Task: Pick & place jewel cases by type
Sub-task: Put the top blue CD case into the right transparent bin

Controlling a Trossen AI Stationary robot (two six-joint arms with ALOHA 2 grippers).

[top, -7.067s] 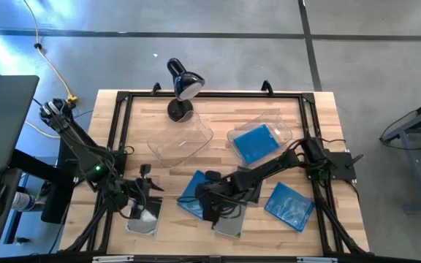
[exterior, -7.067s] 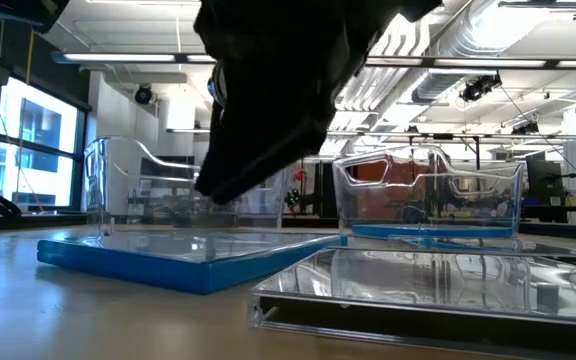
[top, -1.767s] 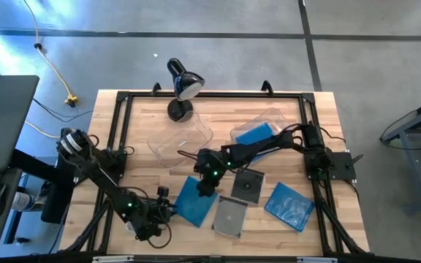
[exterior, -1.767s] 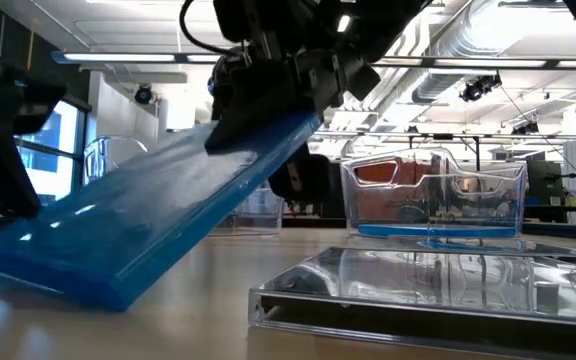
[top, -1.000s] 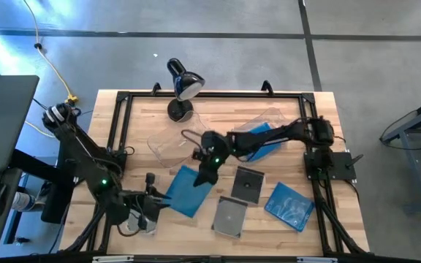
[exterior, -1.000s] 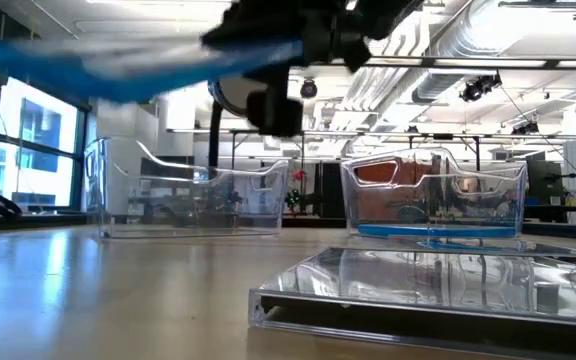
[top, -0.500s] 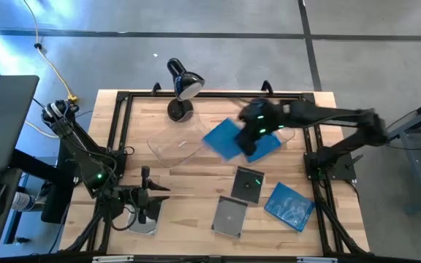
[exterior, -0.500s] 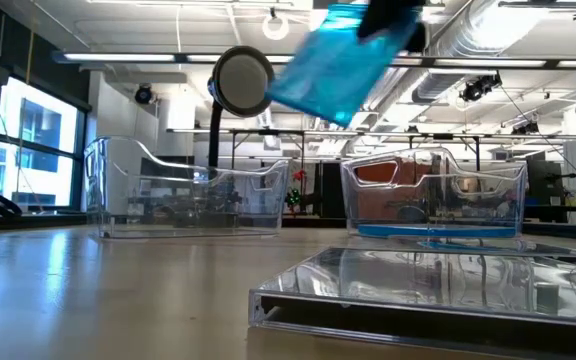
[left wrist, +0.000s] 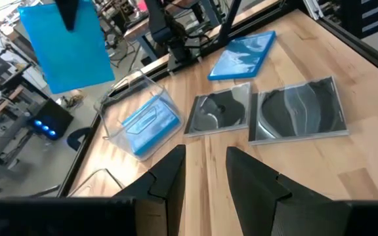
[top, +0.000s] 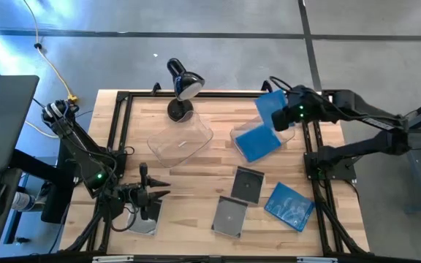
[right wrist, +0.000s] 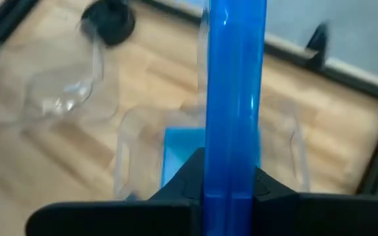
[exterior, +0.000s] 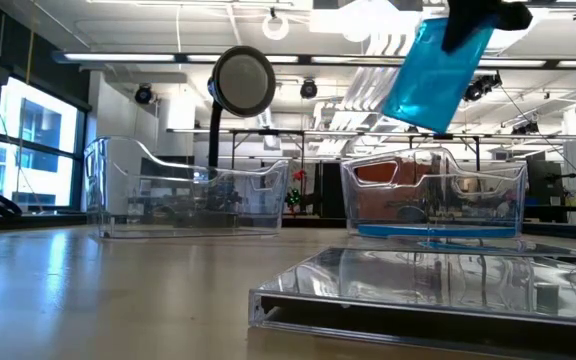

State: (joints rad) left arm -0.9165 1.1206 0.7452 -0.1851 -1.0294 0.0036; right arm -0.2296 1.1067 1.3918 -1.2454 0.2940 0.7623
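Observation:
My right gripper (top: 292, 112) is shut on a bright blue jewel case (top: 270, 109), high above the right clear bin (top: 283, 130), which holds another blue case (top: 258, 142). In the low view this held case (exterior: 436, 75) hangs well above the bin. Flat on the table lie two grey cases (top: 248, 184) (top: 229, 217) and a blue one (top: 291, 204). My left gripper (top: 146, 191) stands open at the near left, above a third grey case (top: 143, 219); nothing is between its fingers (left wrist: 169, 174). My right gripper pinches the blue case between its two fingers (right wrist: 192, 174), on the case's two flat faces at its upper edge (right wrist: 235, 141). The case hangs below the gripper, steeply tilted, with its lower edge (exterior: 413, 115) clear of the bin and the table.
An empty clear bin (top: 181, 142) stands at the far middle, left of the right bin. A black desk lamp (top: 183, 88) rises at the far edge behind it. A black frame (top: 115, 146) runs along the table's sides. Bare wood lies between the bins and the near cases.
My right gripper has carried the blue case up from over the table's middle toward the far right, and it now hangs over the right bin. The case has turned from nearly level to steeply tilted.

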